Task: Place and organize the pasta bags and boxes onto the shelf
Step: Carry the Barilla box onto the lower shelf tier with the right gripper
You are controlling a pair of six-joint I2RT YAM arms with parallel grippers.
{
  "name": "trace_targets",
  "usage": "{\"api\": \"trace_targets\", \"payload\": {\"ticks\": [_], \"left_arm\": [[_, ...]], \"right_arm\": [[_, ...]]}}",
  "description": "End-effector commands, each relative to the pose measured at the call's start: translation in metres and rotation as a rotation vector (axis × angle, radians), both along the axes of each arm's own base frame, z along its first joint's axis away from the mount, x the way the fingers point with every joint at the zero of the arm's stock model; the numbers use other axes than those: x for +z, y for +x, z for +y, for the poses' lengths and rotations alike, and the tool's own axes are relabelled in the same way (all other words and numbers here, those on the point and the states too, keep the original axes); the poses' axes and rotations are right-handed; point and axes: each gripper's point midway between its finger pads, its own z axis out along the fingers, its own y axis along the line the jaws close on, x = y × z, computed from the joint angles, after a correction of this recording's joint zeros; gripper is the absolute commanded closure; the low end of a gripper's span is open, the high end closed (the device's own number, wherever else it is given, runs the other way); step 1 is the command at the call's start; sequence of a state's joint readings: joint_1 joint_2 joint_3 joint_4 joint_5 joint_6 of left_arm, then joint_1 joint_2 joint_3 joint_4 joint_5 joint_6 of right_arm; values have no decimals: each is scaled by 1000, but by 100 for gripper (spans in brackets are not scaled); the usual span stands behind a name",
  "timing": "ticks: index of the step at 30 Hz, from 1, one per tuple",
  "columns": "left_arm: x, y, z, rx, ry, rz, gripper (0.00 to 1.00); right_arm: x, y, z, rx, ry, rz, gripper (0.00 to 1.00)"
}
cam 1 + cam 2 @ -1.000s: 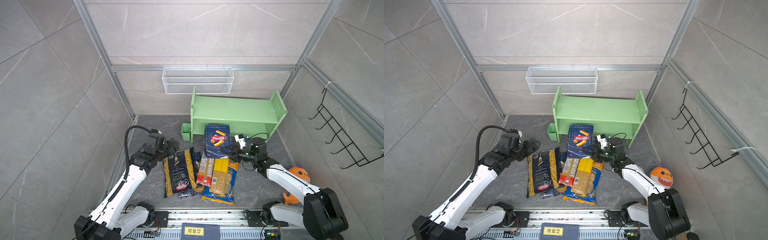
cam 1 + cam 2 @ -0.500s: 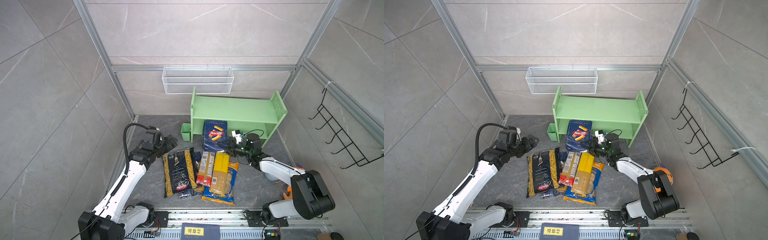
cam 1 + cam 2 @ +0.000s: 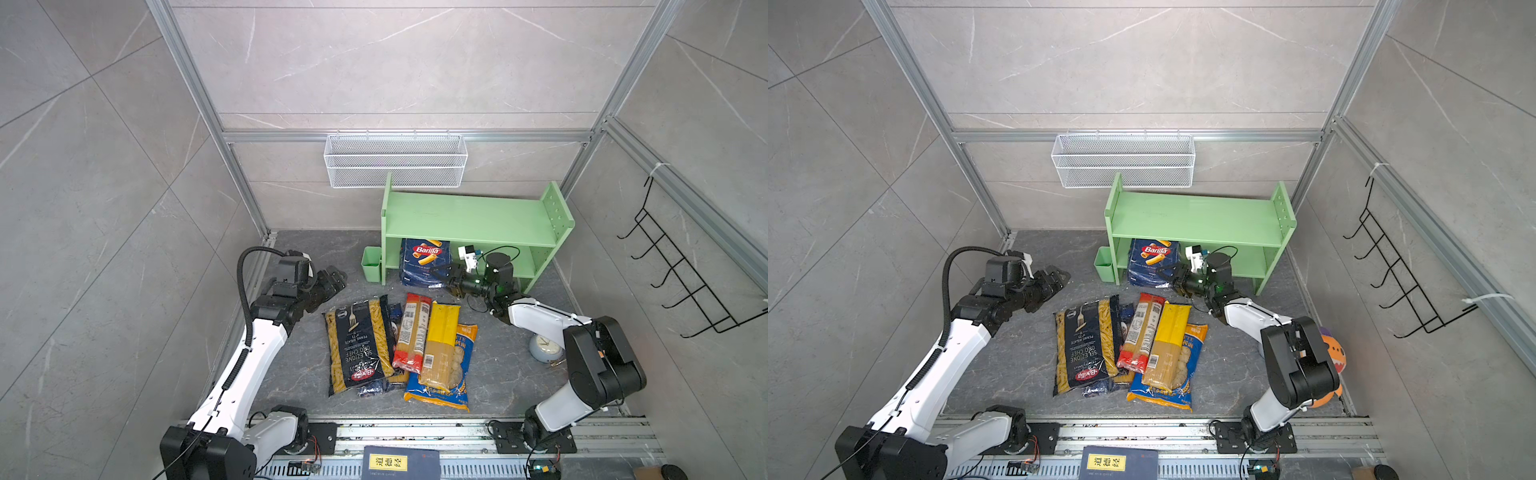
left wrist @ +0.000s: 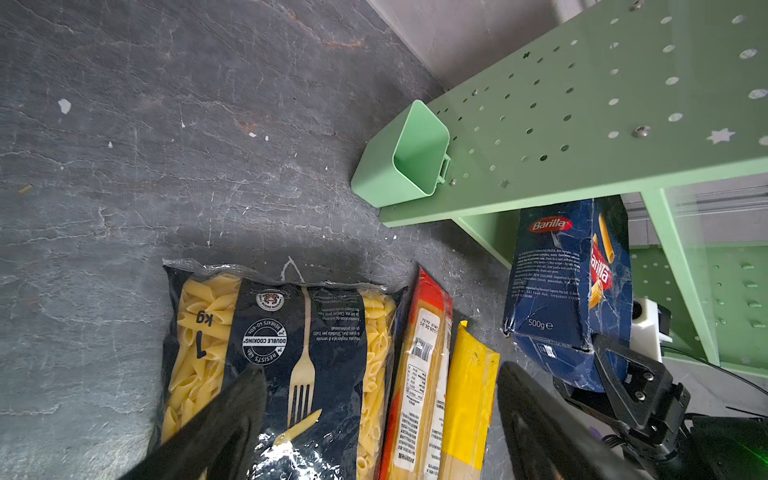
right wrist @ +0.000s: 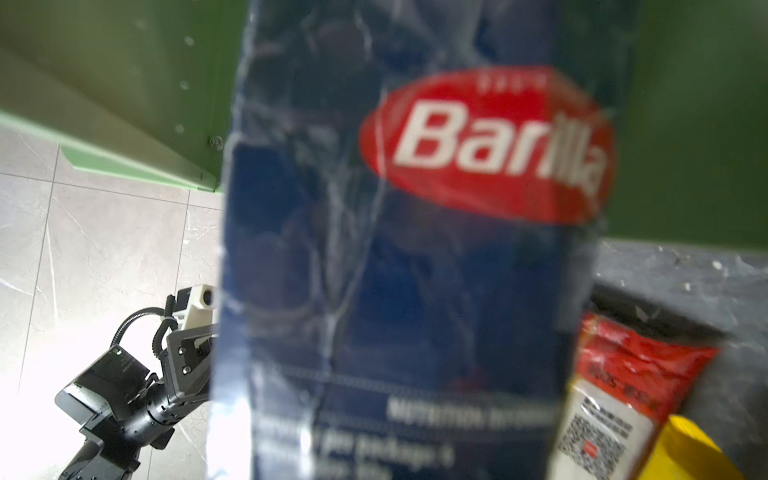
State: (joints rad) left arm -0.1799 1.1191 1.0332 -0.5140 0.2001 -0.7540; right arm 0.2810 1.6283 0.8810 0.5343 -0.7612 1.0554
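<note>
1. Shelf (image 3: pixel 469 216), light green with two tiers, stands against the back wall.
2. Five bags overlap on the floor in front: black penne bag (image 3: pixel 359 345), orecchiette bag (image 3: pixel 464 343), yellow spaghetti pack (image 3: pixel 442 336), red-ended spaghetti pack (image 3: pixel 411 328), dark blue spaghetti pack (image 3: pixel 393 318).
3. One Barilla carton (image 3: pixel 424 266) leans into the lower tier's left end, clamped by the right gripper (image 3: pixel 445 277).
4. Left gripper (image 3: pixel 336 280) hangs spread and empty.
5. One green cup (image 3: pixel 371 264) hangs on the shelf's side panel.

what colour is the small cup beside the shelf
The cup is light green like the shelf; best in left wrist view.
</note>
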Motion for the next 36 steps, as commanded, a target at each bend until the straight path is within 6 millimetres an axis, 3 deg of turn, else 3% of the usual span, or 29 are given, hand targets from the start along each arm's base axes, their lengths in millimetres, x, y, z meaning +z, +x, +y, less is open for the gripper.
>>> {"api": "trace_targets", "payload": {"ticks": [1, 14, 23, 28, 32, 33, 36], "left_arm": [[22, 9, 0, -33, -16, -71, 11], [20, 18, 15, -17, -45, -66, 11], [17, 19, 24, -2, -59, -61, 11], [16, 19, 24, 2, -73, -55, 11], [12, 17, 23, 2, -86, -45, 11], [11, 17, 23, 4, -89, -43, 11], [8, 16, 21, 2, -106, -41, 11]], "right_arm": [[68, 18, 8, 18, 86, -260, 60], [58, 45, 43, 65, 93, -245, 59], [41, 59, 52, 69, 85, -200, 50], [35, 58, 53, 80, 83, -181, 22], [30, 51, 48, 71, 58, -160, 10], [27, 49, 46, 68, 47, -151, 1], [23, 41, 42, 70, 20, -129, 1]]}}
